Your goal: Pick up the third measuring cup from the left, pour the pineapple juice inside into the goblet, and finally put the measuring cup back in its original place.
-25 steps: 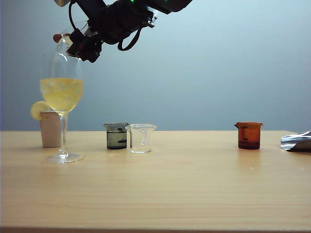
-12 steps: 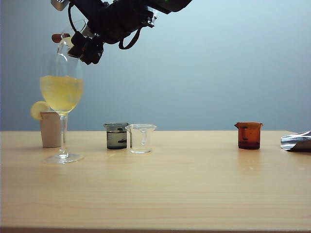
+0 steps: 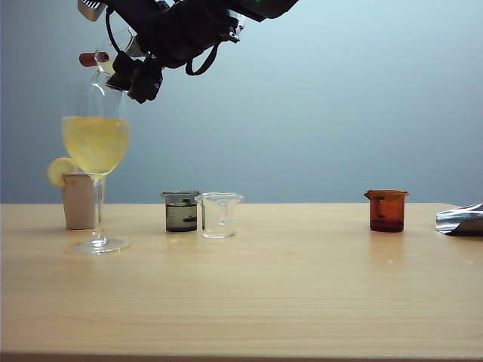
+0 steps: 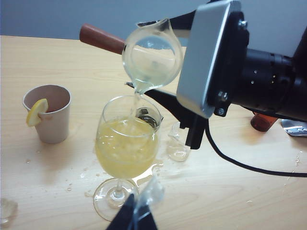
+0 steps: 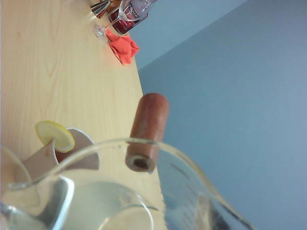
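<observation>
- The right claw hangs high above the desk, its jaws partly spread and clamped on the third measuring cup, which lies tipped with its spout pointing down.
- Directly under that claw stands the goblet; a thin thread of pineapple juice runs from the spout into its bowl, which is already well filled.
- Step in hand, as I judge it: the middle of the pour, the cup not yet drained.
- Next the wrist should roll the cup upright, then carry it to the gap between the clear beaker and the amber beaker.
- The left claw is held high above the desk; whether it is open I cannot tell.
</observation>
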Action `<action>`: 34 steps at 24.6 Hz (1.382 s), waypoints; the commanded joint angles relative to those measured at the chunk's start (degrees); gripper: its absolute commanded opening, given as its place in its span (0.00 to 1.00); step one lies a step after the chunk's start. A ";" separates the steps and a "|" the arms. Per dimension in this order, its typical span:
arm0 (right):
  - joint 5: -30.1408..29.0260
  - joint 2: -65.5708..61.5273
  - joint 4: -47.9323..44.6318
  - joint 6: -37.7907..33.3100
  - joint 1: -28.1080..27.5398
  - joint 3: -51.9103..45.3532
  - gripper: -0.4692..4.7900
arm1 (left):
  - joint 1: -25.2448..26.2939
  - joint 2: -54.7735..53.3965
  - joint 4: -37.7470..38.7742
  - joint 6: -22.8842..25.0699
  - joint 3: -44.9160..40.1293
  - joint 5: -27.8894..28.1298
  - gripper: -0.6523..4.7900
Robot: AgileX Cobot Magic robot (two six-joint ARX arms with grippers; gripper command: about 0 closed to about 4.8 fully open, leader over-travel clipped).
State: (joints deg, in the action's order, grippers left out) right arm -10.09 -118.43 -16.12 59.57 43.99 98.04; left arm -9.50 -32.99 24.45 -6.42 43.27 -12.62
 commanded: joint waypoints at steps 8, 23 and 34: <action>0.13 0.55 -2.14 4.90 0.11 0.46 0.09 | 0.09 0.09 0.00 0.20 0.28 -0.22 0.11; 1.25 0.55 -2.36 14.23 1.14 0.46 0.09 | 0.09 0.11 -0.09 0.20 0.28 -0.22 0.11; 2.95 0.55 -2.12 21.97 1.29 0.44 0.09 | 0.09 0.11 -0.09 0.17 0.28 -0.26 0.11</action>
State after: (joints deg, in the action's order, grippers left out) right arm -7.44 -118.43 -16.67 81.32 45.06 98.04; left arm -9.50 -32.99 24.71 -6.42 43.27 -12.62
